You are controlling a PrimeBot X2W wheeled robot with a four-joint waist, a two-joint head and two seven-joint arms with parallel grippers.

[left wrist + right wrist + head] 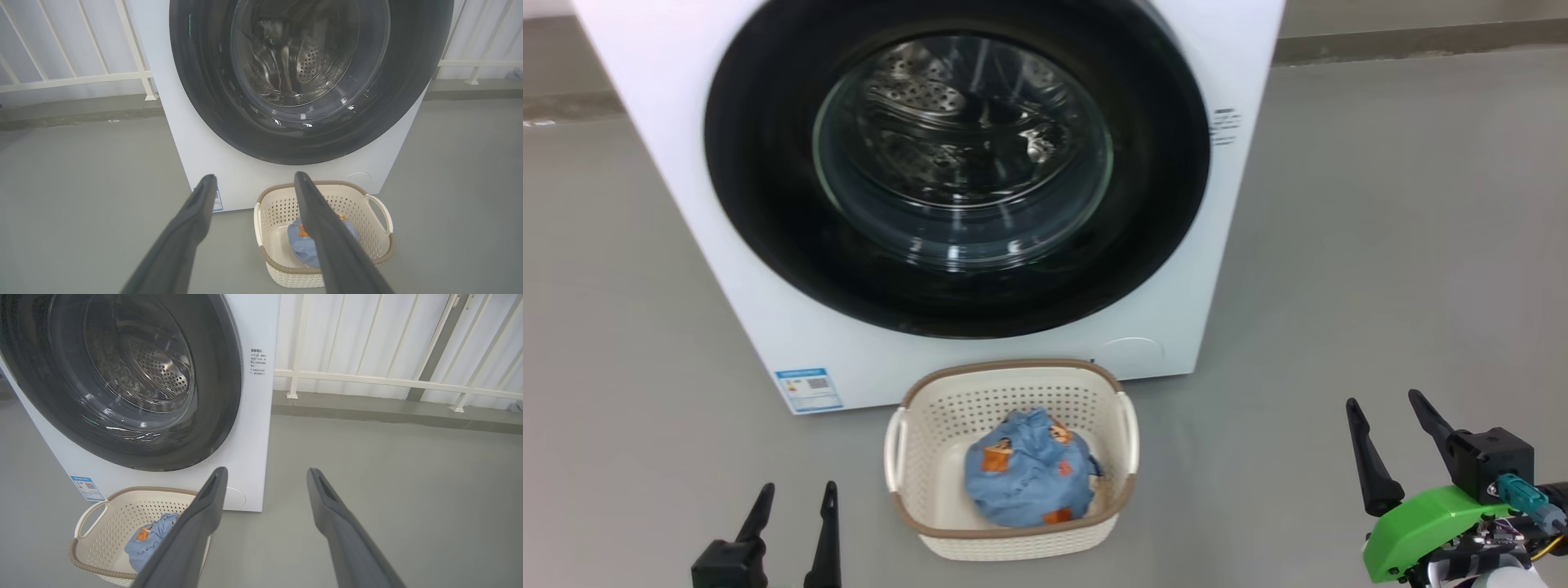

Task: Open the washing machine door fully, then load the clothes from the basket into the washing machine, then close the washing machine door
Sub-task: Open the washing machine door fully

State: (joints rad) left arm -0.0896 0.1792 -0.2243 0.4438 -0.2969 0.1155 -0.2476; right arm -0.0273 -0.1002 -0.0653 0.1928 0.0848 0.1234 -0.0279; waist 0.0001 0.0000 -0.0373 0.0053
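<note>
The white washing machine (768,327) stands ahead, its round black-rimmed door (768,204) slightly ajar, the steel drum visible through the glass. On the floor before it sits the cream basket (1013,539) holding a bundled light blue garment (1025,478) with orange prints. My left gripper (796,490) hovers low to the basket's left, open and empty. My right gripper (1388,404) is off to the basket's right, also open and empty. The left wrist view shows the door (204,102) and basket (278,204); the right wrist view shows the door (220,396) and basket (106,514).
Grey floor (1380,245) spreads on both sides of the machine. A white railing (388,379) runs behind it above a low grey kerb. A blue energy sticker (809,389) sits low on the machine's front, a round cap (1131,357) at the lower right.
</note>
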